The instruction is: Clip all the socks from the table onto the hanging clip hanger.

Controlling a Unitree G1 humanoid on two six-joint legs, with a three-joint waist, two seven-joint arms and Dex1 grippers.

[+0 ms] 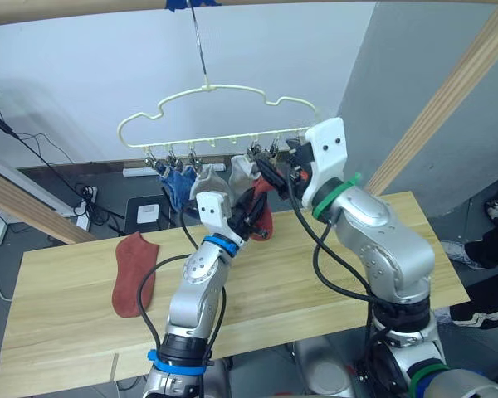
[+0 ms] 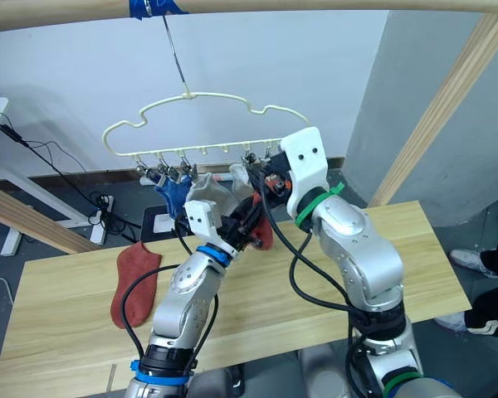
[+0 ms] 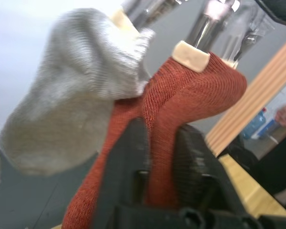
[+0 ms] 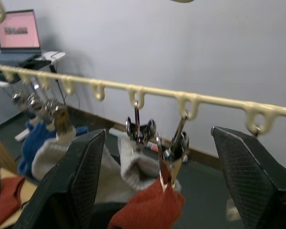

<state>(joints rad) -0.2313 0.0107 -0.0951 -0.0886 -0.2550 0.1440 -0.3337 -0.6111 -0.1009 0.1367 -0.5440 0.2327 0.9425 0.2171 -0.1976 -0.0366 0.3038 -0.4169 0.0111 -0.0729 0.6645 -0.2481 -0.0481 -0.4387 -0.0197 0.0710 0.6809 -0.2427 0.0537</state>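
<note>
A rust-red sock [image 3: 181, 95] was pinched by the left gripper [image 3: 157, 157] under a hanger clip [image 4: 174, 148]; the right gripper [image 4: 157, 157] was spread wide.

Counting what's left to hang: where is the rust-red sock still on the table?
The rust-red sock lies flat on the table toward the robot's left, apart from the left arm, below and left of the clip hanger.

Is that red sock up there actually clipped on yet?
Yes: a clip bites the red sock's top edge, with the left gripper shut on it.
</note>
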